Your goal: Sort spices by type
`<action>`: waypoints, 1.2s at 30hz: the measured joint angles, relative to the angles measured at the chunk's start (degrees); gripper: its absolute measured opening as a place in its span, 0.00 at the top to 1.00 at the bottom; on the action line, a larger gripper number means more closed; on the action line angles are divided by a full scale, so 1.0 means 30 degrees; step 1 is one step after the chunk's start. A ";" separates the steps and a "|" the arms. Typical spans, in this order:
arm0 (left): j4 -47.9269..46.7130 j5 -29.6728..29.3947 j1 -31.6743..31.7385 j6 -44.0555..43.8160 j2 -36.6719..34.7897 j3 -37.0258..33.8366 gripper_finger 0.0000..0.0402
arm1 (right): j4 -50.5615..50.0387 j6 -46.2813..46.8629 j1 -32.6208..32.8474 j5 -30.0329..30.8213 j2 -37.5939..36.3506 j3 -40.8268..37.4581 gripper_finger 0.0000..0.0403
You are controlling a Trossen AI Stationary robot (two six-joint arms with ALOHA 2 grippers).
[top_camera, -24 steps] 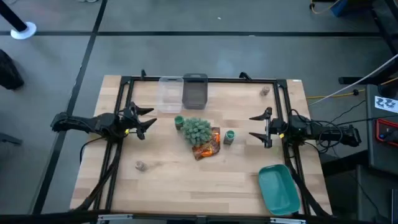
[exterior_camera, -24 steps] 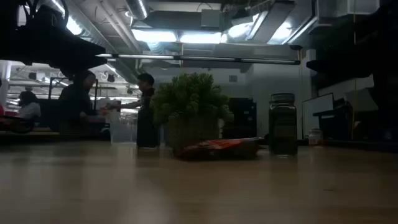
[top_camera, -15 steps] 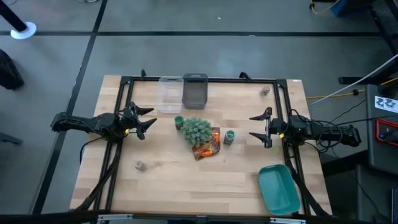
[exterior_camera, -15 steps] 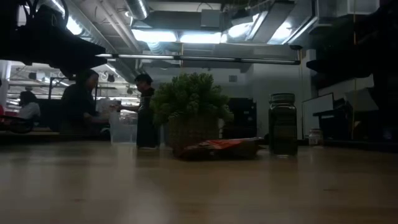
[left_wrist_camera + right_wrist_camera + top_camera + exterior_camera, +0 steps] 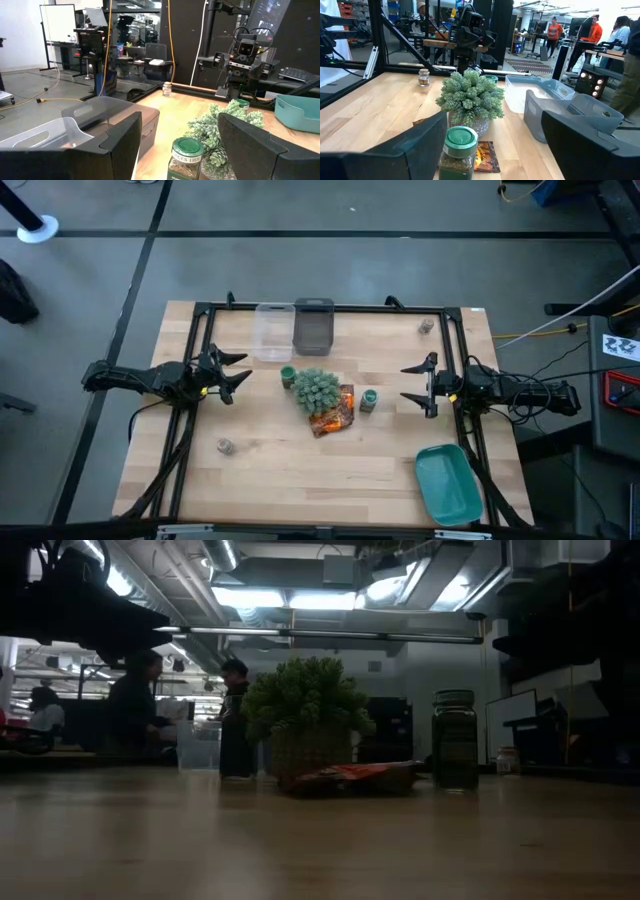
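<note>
Two green-lidded jars stand upright on the table, one (image 5: 288, 376) just left of the spiky plant (image 5: 316, 389) and one (image 5: 368, 400) right of the orange packet (image 5: 335, 412). One grey-brown jar (image 5: 226, 446) stands near the table's left front, the other (image 5: 426, 326) at the far right corner. My left gripper (image 5: 235, 373) hovers open to the left of the first green jar (image 5: 186, 159), which shows between its fingers without touching them. My right gripper (image 5: 415, 383) hovers open to the right of the second green jar (image 5: 459, 152), apart from it.
A clear bin (image 5: 272, 330) and a dark grey bin (image 5: 313, 327) sit side by side at the far edge. A teal tray (image 5: 448, 483) lies at the near right corner. A black frame (image 5: 200, 340) borders the table. People move in the room behind.
</note>
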 joint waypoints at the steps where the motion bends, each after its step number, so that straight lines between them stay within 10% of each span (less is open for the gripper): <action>1: 0.0000 0.0000 0.0000 0.0000 -0.0007 0.0003 0.39 | 0.0000 0.0000 0.0000 -0.0002 0.0000 0.0000 0.20; 36: 0.0040 -0.0001 0.0004 -0.3308 -0.0007 -0.0001 0.39 | 0.0005 0.0000 0.0000 -0.0002 0.0002 0.0000 0.20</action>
